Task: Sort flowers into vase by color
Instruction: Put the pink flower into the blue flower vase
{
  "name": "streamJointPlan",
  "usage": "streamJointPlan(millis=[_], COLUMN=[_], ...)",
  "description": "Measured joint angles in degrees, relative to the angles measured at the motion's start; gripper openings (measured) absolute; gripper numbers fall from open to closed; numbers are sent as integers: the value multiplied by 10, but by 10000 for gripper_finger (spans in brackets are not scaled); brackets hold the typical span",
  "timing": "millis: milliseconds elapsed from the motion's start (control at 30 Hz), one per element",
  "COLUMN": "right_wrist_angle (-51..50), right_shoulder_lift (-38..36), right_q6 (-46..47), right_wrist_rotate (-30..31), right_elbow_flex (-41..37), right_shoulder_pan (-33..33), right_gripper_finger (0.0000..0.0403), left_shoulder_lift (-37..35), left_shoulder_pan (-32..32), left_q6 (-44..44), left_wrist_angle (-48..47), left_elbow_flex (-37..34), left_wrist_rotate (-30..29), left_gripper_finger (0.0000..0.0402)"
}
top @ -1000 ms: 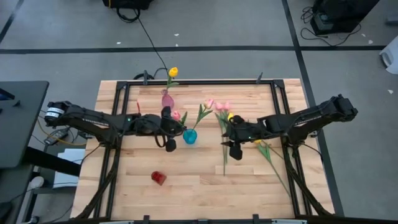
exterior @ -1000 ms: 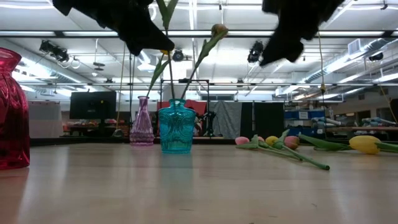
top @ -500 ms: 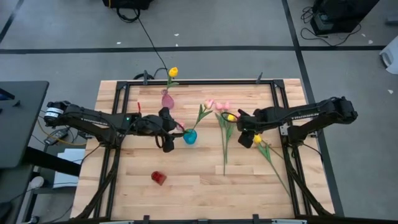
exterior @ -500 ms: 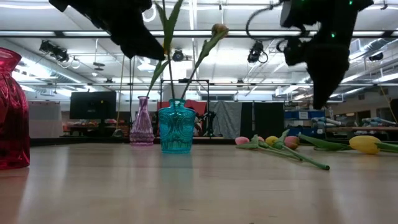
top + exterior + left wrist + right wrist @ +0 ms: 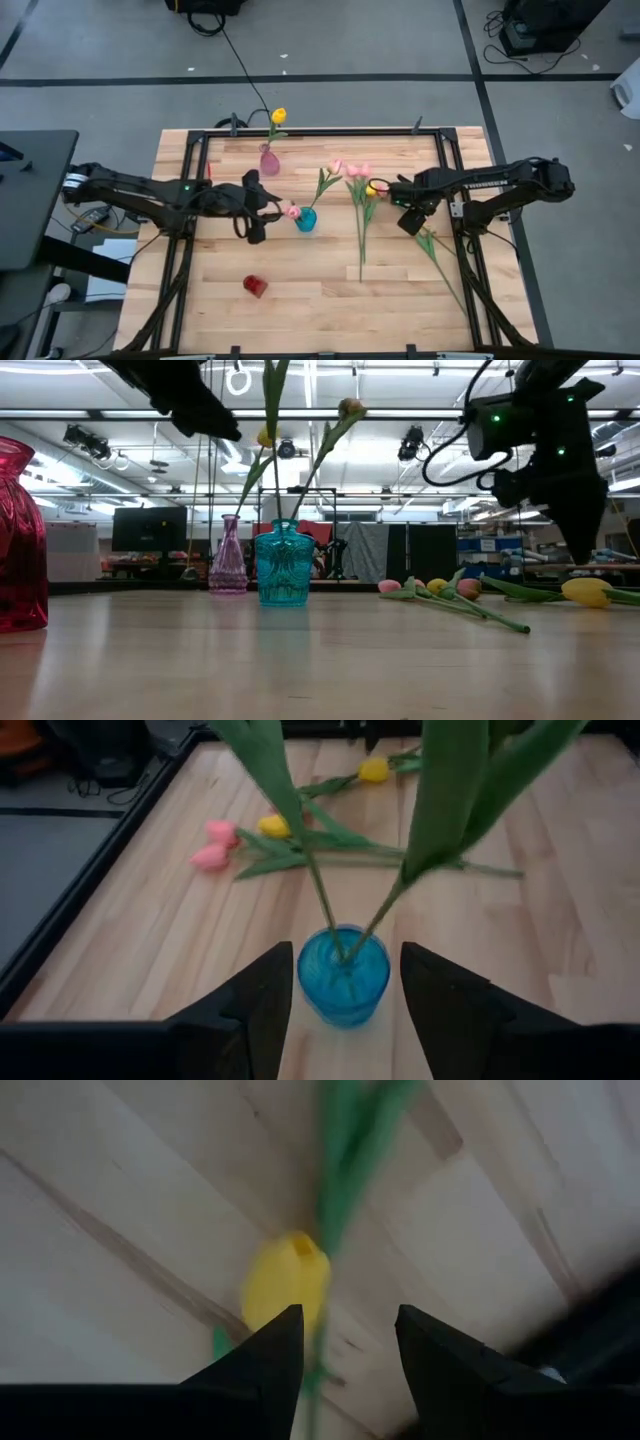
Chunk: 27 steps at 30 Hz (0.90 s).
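Right gripper (image 5: 340, 1350) open over a loose yellow tulip (image 5: 285, 1278), closing off-centre could pinch the head not the stem; left gripper (image 5: 340, 1010) open, empty, near teal vase (image 5: 343, 975)

Your left arm reaches in from the table's left side, stretched toward the middle, and its left gripper (image 5: 252, 214) hangs above the table with fingers (image 5: 255, 1005) spread apart and empty. Your right arm comes in from the right side, elbow bent, and its right gripper (image 5: 409, 220) points down, fingers (image 5: 262, 1355) parted and holding nothing.
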Motion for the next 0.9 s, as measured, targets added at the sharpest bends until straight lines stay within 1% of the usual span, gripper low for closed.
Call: streamJointPlan(millis=[133,233,300,400,533,667,900], right_wrist_angle=[-2,34,58,87,88,91,86], right_shoulder_lift=[0,7,16,42,89,134,187], right_q6=[6,-6,-25,-49,-68,-75,-91], right_wrist_rotate=[15,21,23,15,8,-8,-11], right_elbow_flex=[0,0,0,1,1,1,5], right_shoulder_pan=[0,-20,-34,-54,-71,-75,-74], right_gripper_finger=[172,168,165,164,164,164,160], left_shoulder_lift=[-22,-34,-42,-53,-69,-87,-112], left_shoulder_pan=[-20,-37,-47,-55,-59,-59,-63], left_q6=[-1,0,0,-3,-17,-30,-35], left_wrist_angle=[-13,-10,-2,7,19,17,17], left_elbow_flex=[0,-3,-17,-46,-78,-84,-84], left_wrist_rotate=[-27,-36,-44,-61,-66,-65,-58], left_gripper_finger=[193,193,193,193,193,193,193])
